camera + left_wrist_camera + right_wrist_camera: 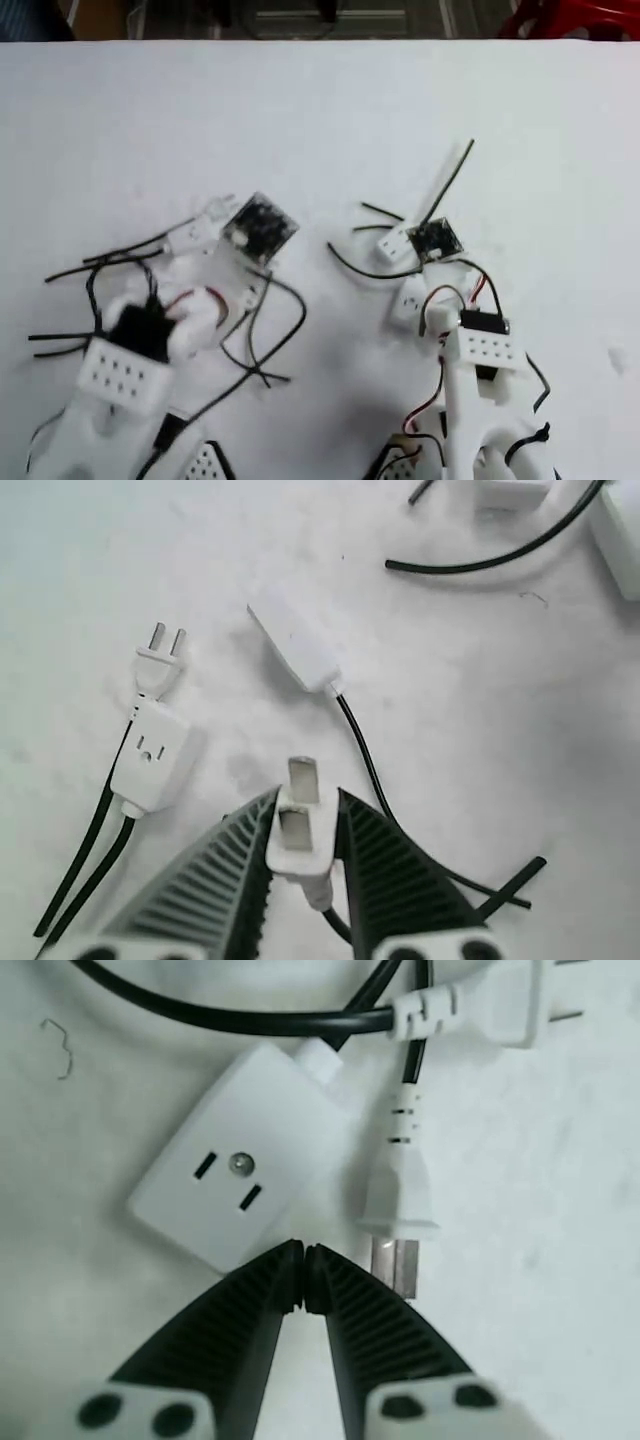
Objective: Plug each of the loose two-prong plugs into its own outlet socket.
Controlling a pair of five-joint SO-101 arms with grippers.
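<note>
- the bench (320, 110) is white, with both arms side by side at its near edge and black cords looped around them.
- my left end effector (305, 802) is clamped on a white held plug (298, 835), one ribbed finger on each side, the flat blades poking out past the fingertips.
- my right end effector (303, 1260) is pinched closed on nothing, its tips meeting right at the edge of the big socket (235, 1170).
- the big socket lies face up, slots showing, with a black cord leaving its far end.
- a long white block (295, 645) on a black cord lies beyond the held plug (i can't tell which face is up).
- the small socket (150, 755) lies face up, with black cords trailing from it.
- the near plug (400, 1185) lies just beside the big socket, blades free.
- the corner plug (490, 1005) lies farther off.
- the little plug (160, 660) sits at the small socket's end, prongs pointing away from it.
</note>
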